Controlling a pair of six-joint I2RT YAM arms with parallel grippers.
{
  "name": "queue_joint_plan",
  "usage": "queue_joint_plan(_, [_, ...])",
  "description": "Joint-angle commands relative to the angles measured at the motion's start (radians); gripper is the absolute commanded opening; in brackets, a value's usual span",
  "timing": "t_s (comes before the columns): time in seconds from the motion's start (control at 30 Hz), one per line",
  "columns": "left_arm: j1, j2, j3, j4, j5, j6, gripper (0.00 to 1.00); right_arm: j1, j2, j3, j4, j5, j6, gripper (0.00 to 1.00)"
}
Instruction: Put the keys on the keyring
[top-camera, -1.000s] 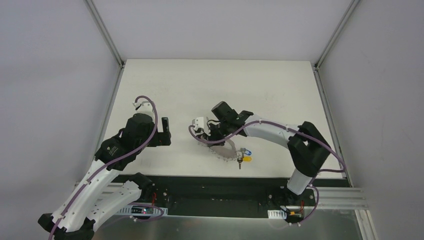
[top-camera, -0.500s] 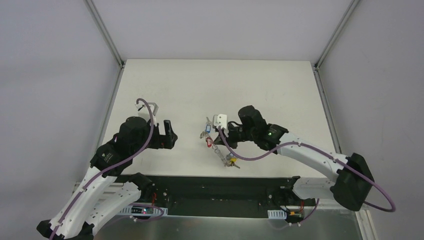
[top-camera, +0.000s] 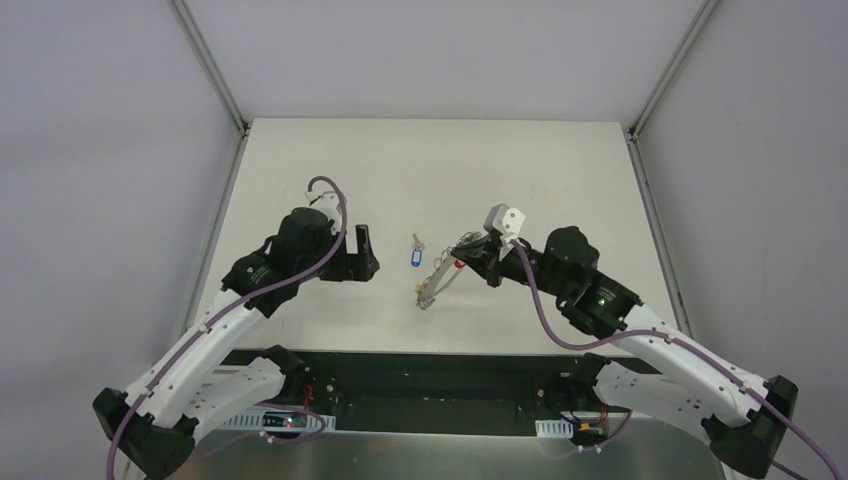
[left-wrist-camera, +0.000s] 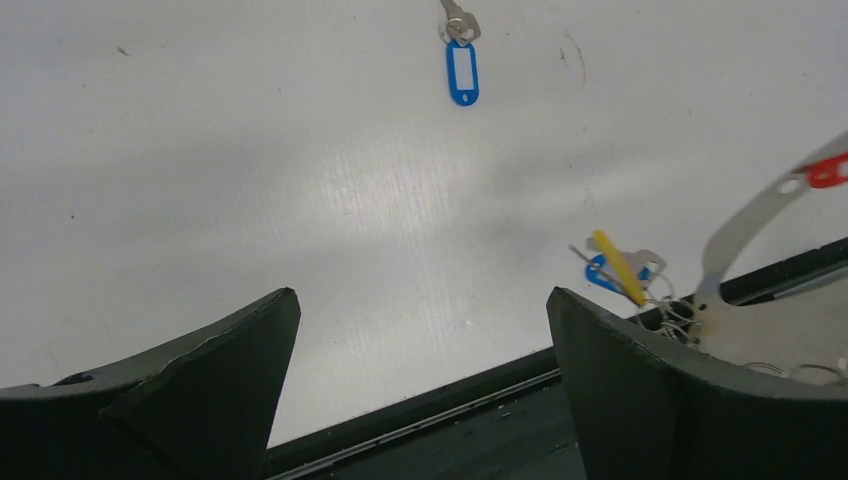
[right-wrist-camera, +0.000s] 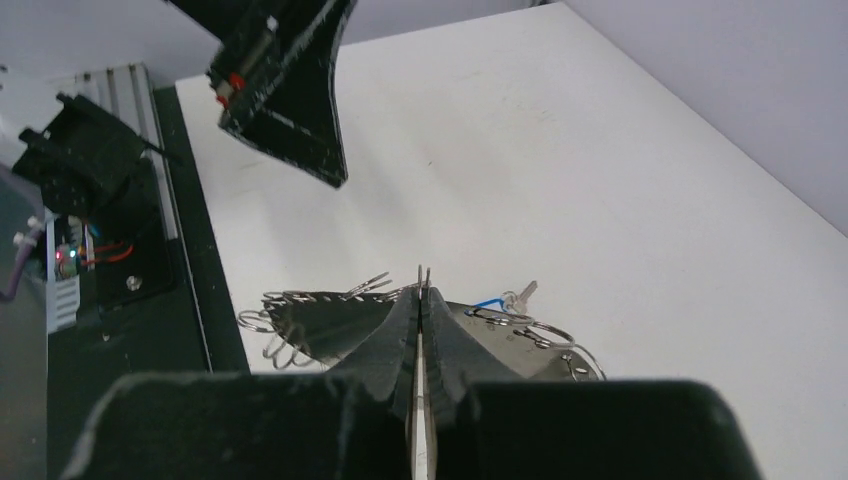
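The left gripper (left-wrist-camera: 422, 300) hangs released above the bench (left-wrist-camera: 250, 170), its 2 fingers spread wide with nothing between them. Ahead of it 1 loose key (left-wrist-camera: 461, 62) with a blue plastic tag lies flat on the bench, well apart from everything else. I take it to be the key left to string.

Right of it the keyring (top-camera: 437, 282) slopes down from the right gripper toward the near edge of the bench, its low end hanging free. A red tag (left-wrist-camera: 828, 172) sits high on the band. A yellow tag (left-wrist-camera: 615, 265) and a second blue tag (left-wrist-camera: 597, 277) bunch at the low end among small wire rings (right-wrist-camera: 265, 322). The right gripper (right-wrist-camera: 420, 300) is clenched on the keyring's thin edge, its pads pressed together.

The step in hand looks like fetching the loose key. The left gripper would do best to come down over the plastic tag, which is broader than the metal blade. Its fingers should straddle the tag's narrow width and close low, because the key lies flat. The key's hole should be left sticking out of the grasp so it can meet the ring. The keyring is floppy and the hung keys may swing, so the right gripper should hold firm and move slowly. I cannot tell where the ring opens, and that should be found before the 2 are brought together.
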Motion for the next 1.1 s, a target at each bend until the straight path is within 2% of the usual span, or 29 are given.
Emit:
queue_joint_plan(0.0, [0.013,0.110,0.027,0.103,-0.024,-0.070,0.95,0.004,-0.083,0.021,0.062,0.156,0.129,0.00])
queue_joint_plan(0.13, [0.011,0.232,0.030,0.176,-0.063,-0.098,0.93,0.009,-0.125,0.031,-0.020,0.265,0.174,0.00])
queue_joint_plan(0.27, [0.000,0.367,0.057,0.257,-0.068,-0.058,0.91,0.010,-0.196,0.014,-0.059,0.312,0.225,0.00])
queue_joint_plan(0.4, [-0.005,0.525,0.117,0.373,0.008,0.016,0.84,0.012,-0.237,0.035,-0.152,0.326,0.278,0.00])
queue_joint_plan(0.57, [-0.007,0.723,0.226,0.418,0.084,0.160,0.71,0.016,-0.276,0.061,-0.254,0.251,0.314,0.00])
queue_joint_plan(0.87, [-0.005,0.951,0.363,0.435,0.266,0.436,0.69,0.017,-0.373,0.036,-0.356,0.208,0.325,0.00])
queue_joint_plan(1.07, [-0.002,1.064,0.424,0.432,0.409,0.531,0.67,0.017,-0.428,0.037,-0.417,0.193,0.316,0.00])
